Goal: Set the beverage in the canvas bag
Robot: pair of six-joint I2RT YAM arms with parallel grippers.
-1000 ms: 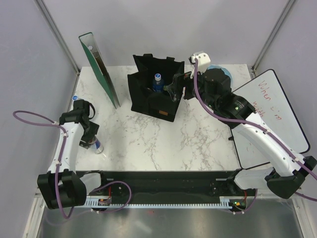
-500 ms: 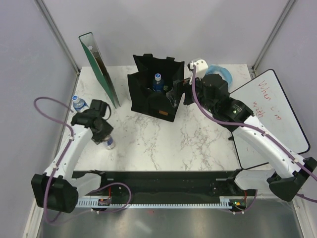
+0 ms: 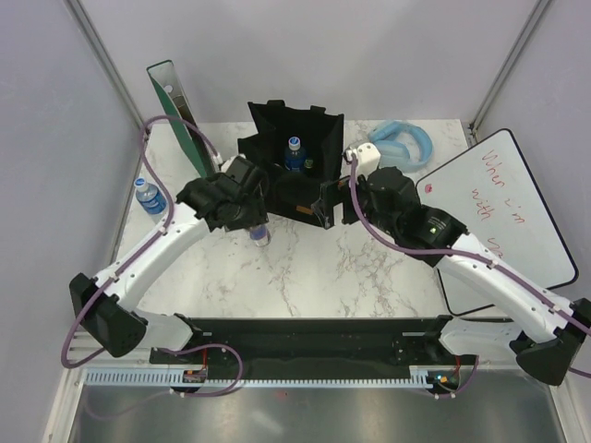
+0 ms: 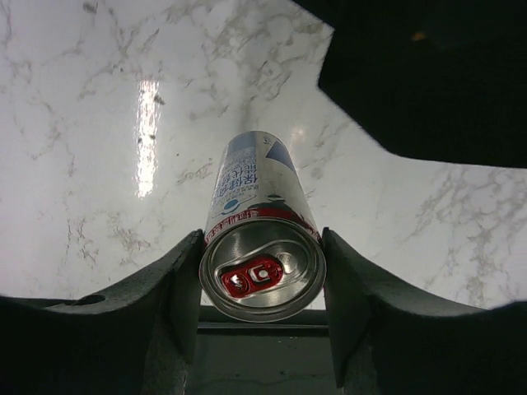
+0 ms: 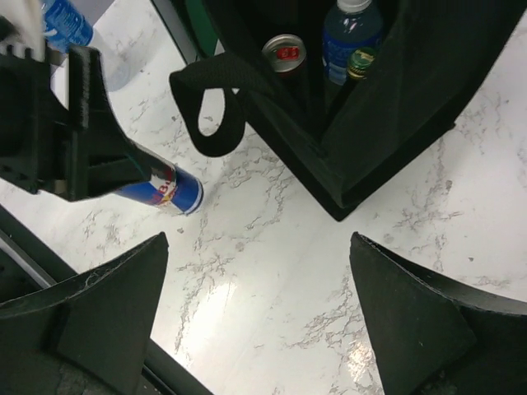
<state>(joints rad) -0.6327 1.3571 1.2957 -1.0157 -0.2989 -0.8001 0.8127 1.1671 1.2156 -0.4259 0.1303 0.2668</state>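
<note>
Gripping the beverage can (image 4: 262,247) just below its rim, my left jaws are closed on it from both sides, with its red-tabbed top facing my wrist camera. The pick-up therefore looks done, and by my reading the carry is nearly done too. From above, the can sits just beside the near-left corner of the canvas bag (image 3: 288,189), outside it and low against its wall. I cannot tell whether the can's base is clear of the bench (image 3: 369,268).

My right jaws stand wide open and hold nothing. They hang over the bench by the bag's near-right corner, and I cannot tell whether they touch the fabric.

Through the open mouth I can see that the bag already holds another can (image 5: 284,51), a blue bottle (image 5: 350,29) and a green-capped item (image 5: 360,59).

What I judge is left is to raise my can above the rim, bring it over the free space inside, lower it and let go. A water bottle (image 3: 149,196) stands on the bench well to the left, not yet bagged.
</note>
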